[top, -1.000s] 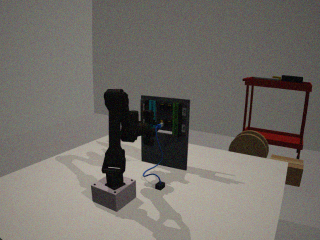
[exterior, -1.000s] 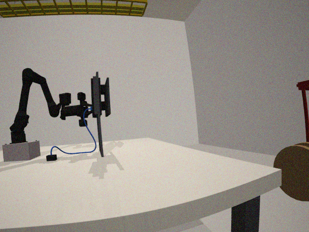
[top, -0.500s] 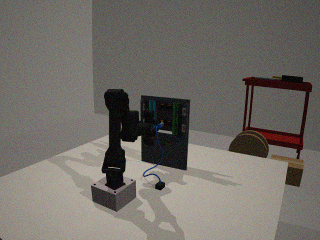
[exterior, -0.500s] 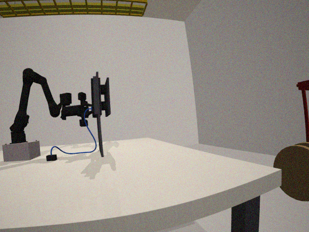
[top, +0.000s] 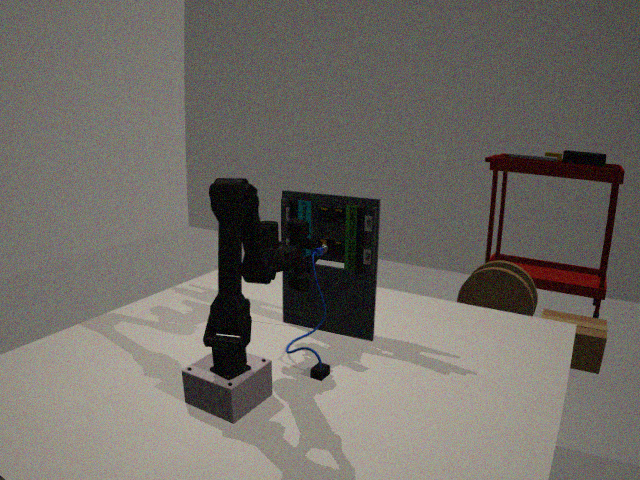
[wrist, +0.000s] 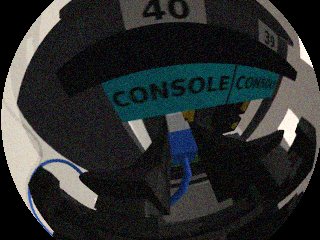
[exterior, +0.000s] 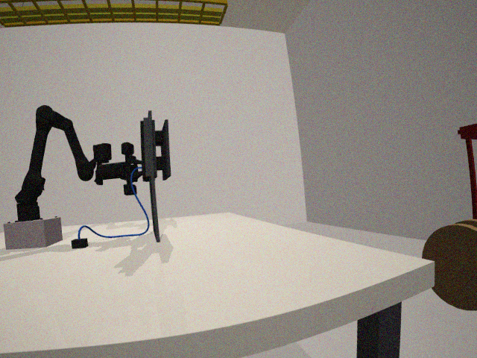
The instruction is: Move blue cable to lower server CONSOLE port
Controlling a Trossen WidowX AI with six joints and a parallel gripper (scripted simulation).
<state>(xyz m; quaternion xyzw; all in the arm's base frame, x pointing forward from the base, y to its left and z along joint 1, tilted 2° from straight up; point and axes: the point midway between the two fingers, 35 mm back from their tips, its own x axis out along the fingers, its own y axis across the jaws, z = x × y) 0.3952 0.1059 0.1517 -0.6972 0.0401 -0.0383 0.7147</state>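
Observation:
My gripper (top: 316, 248) (exterior: 139, 168) (wrist: 178, 128) is shut on the blue plug (wrist: 182, 144), with a dark finger on each side of it. The gripper is at the height of the lower server, close to the front of the upright dark panel (top: 329, 304) (exterior: 153, 208). In the wrist view the plug's pale front end points at the opening under the teal CONSOLE label (wrist: 170, 92). How far the front end is inside the port is hidden. The blue cable (top: 323, 299) (exterior: 142, 208) (wrist: 187, 175) hangs from the plug in a loose curve to a small black block (top: 320, 371) (exterior: 80, 243) on the table.
A green strip (top: 351, 232) and pale labels stand right of the ports. In the wrist view a plate marked 40 (wrist: 165, 11) and a dark ledge (wrist: 150, 44) lie above the CONSOLE label. A red cart (top: 555, 167) and a brown spool (top: 496, 289) stand beyond the table.

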